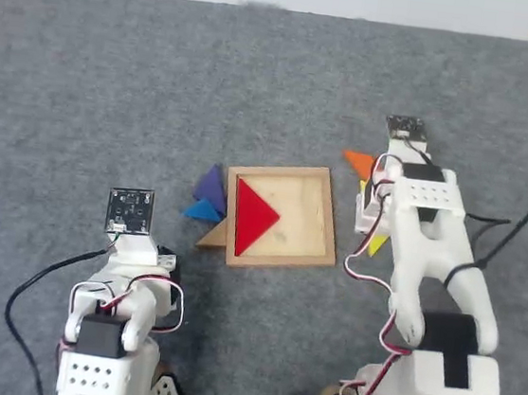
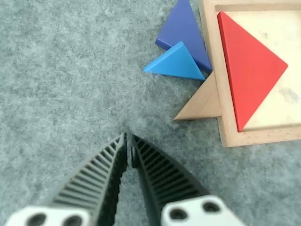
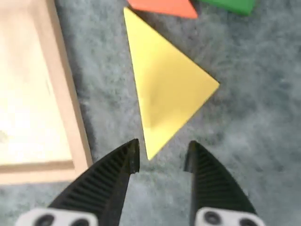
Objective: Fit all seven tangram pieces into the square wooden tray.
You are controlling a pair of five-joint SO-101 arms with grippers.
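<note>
The square wooden tray (image 1: 282, 171) holds a large red triangle (image 1: 252, 215) against its left side. Just left of the tray lie a dark blue triangle (image 2: 184, 27), a light blue triangle (image 2: 176, 63) and a plain wood triangle (image 2: 202, 102). My left gripper (image 2: 129, 149) hovers shut and empty over the carpet, short of these pieces. Right of the tray rim (image 3: 70, 108) lies a yellow triangle (image 3: 164, 89). My right gripper (image 3: 161, 157) is open, its fingertips on either side of the yellow triangle's near corner. An orange piece (image 3: 164, 5) and a green piece (image 3: 230, 4) lie beyond it.
Grey carpet covers the whole table, with wide free room behind and to the left of the tray. The orange piece (image 1: 359, 161) sits beside the right arm's wrist. Cables trail from both arm bases at the front edge.
</note>
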